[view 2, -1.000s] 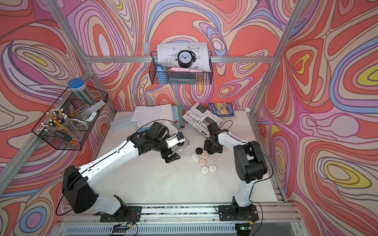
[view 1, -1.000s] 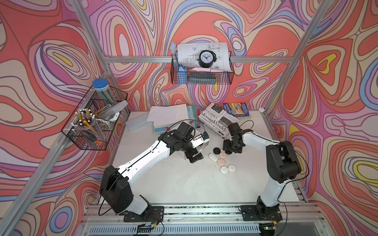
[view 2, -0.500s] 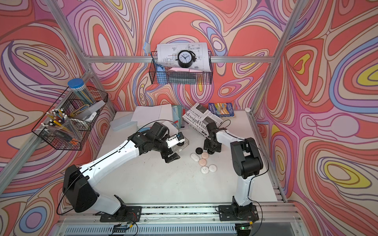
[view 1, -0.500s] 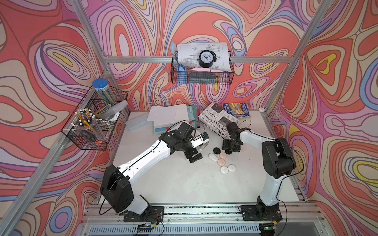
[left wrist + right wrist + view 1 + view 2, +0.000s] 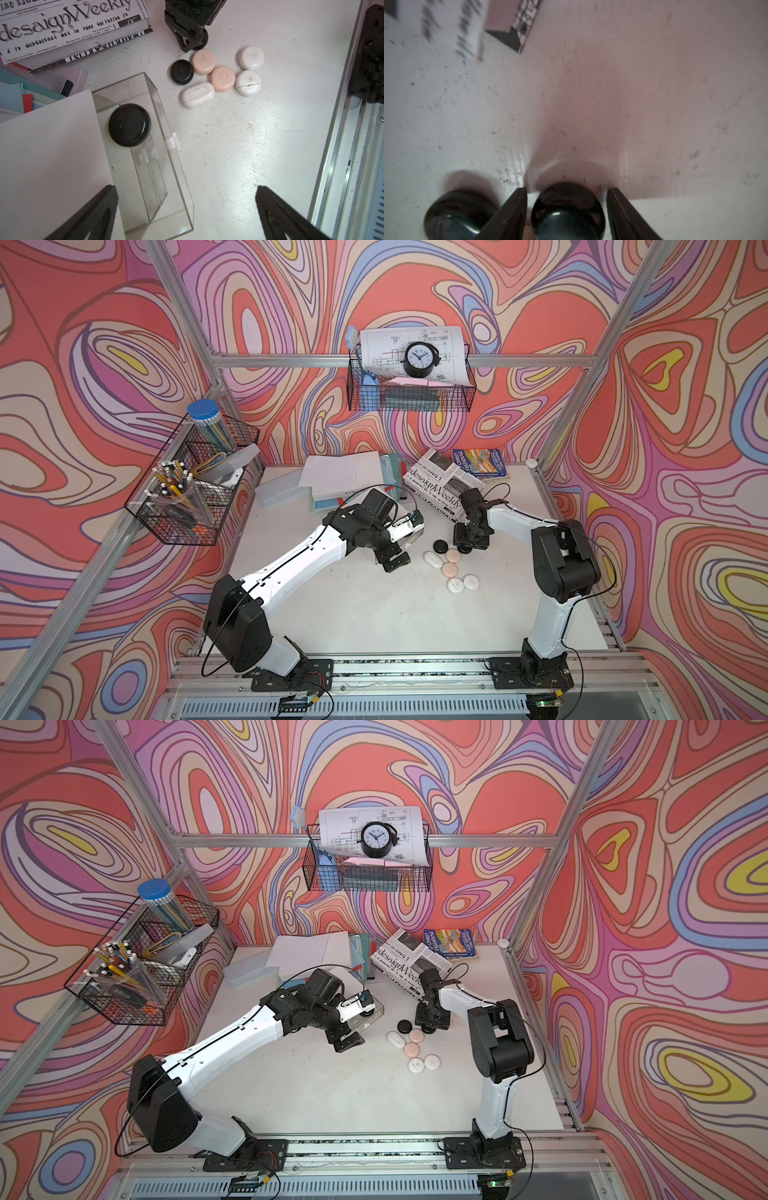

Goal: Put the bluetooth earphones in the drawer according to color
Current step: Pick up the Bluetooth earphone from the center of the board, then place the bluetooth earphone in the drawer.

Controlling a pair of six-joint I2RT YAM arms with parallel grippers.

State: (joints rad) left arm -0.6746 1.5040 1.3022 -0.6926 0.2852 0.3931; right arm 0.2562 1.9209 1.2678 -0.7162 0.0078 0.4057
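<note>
Right jaws parted, straddling black earphone case on table, slim gap each side. Second black case just outside one jaw. Left jaws spread wide, holding nothing.

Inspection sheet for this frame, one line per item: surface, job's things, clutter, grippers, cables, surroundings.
Surface: white tabletop, scuffed and speckled.
Job's things: one black case in the clear drawer; second black case, two pink cases and three white cases clustered on the table; third black case between the jaws of the right gripper.
Clutter: newspaper, book, paper stack, translucent box, all at the back.
Grippers: left gripper open, empty; right gripper open, slim gaps either side of the case.
Cables: left arm's cable and right arm's cable loop at the wrists.
Surroundings: pen basket; clock basket; patterned walls.
</note>
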